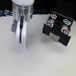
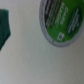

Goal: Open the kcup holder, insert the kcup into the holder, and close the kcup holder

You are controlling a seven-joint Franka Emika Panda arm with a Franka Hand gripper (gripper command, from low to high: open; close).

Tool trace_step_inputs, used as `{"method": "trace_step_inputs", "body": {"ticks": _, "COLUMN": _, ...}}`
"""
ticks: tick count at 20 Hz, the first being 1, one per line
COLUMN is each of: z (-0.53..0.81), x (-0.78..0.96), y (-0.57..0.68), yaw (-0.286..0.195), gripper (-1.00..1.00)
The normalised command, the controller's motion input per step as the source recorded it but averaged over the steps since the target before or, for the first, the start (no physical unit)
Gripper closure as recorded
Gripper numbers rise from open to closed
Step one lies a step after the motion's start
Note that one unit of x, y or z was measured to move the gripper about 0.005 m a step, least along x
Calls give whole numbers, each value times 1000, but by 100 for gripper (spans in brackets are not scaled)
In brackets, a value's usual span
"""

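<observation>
The kcup (image 2: 60, 20) shows in the wrist view as a round pod with a green printed lid, lying on the white table; its body is hidden under the lid. I cannot make it out in the exterior view. The kcup holder (image 1: 58, 28) is a black boxy drawer unit with pale handles, at the exterior view's right. My gripper (image 1: 20, 40) hangs white and upright at the exterior view's left, well apart from the holder. Its fingers are blurred there and do not show in the wrist view.
The white round table (image 1: 34, 61) carries everything. A dark green object (image 2: 5, 27) shows at the edge of the wrist view, apart from the kcup. Dark surroundings lie behind the table's far edge.
</observation>
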Motion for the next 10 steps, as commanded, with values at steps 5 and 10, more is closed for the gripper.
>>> {"method": "trace_step_inputs", "body": {"ticks": 5, "z": 78, "x": -86, "y": 139, "yaw": 0, "gripper": -100}}
{"method": "trace_step_inputs", "body": {"ticks": 10, "z": 77, "x": -426, "y": 160, "yaw": 0, "gripper": -100}}
